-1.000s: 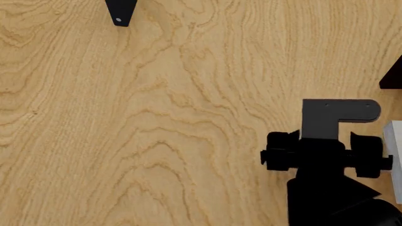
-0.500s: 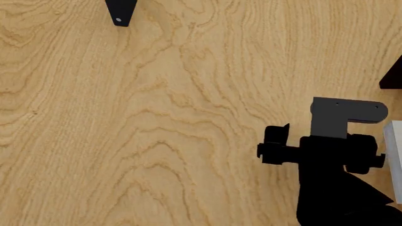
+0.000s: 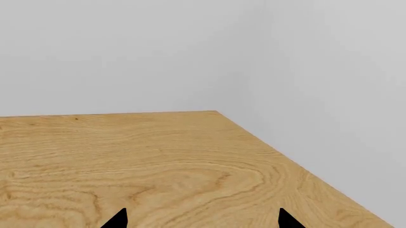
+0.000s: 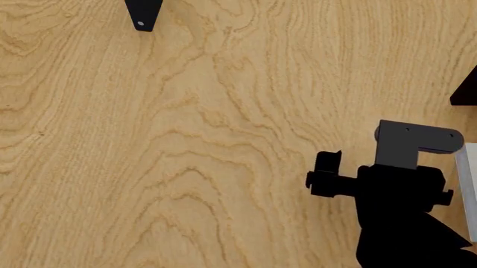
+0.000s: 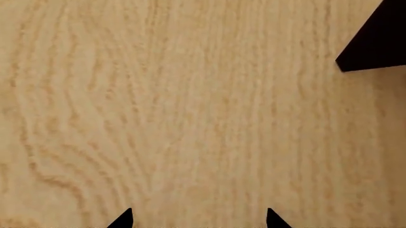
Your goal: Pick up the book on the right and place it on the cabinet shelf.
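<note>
Here the light grey hardcover book (image 4: 468, 192), cut by the frame edge, apparently runs lengthwise just right of the black right gripper (image 5: 199, 219), whose fingertips stand apart, empty.

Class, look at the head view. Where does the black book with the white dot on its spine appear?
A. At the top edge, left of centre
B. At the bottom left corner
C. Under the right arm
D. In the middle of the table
A: the black book pokes in at the top edge, left of centre, on the wooden table.
</note>
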